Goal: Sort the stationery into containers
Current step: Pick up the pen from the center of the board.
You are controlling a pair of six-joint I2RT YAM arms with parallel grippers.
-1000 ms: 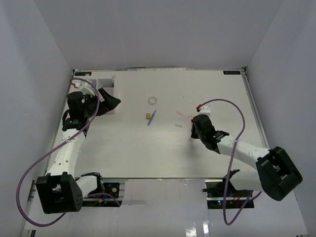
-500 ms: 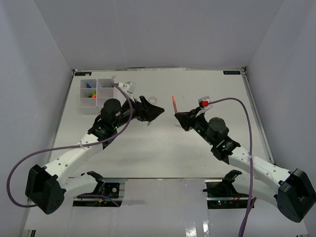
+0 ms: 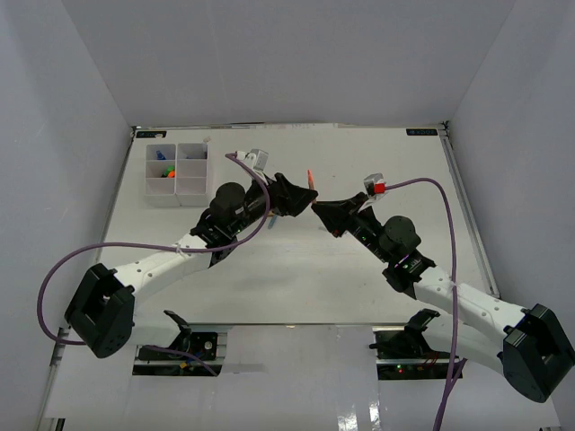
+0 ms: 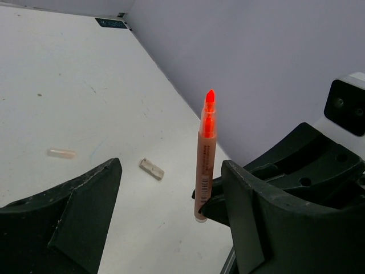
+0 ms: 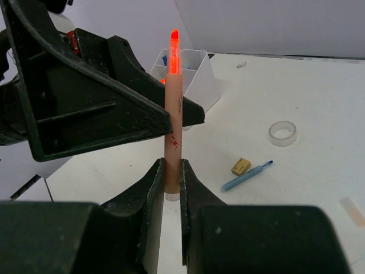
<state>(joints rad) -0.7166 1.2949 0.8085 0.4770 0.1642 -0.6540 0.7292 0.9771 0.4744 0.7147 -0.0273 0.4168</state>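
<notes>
**An orange highlighter held upright in the air between two grippers**

The highlighter, a slim pale-orange barrel with printed markings and a bright pointed tip, is pinched at its lower end by the right gripper, whose matte black fingers are closed tight on it above the middle of the smooth white table. The left gripper is spread wide, its blunt wedge-shaped fingers set either side of the barrel, with nothing gripped. A clear tape ring, a small brass-coloured block and a blue pen are seen lying on the table. The translucent white tray is placed near the far left corner.
</notes>
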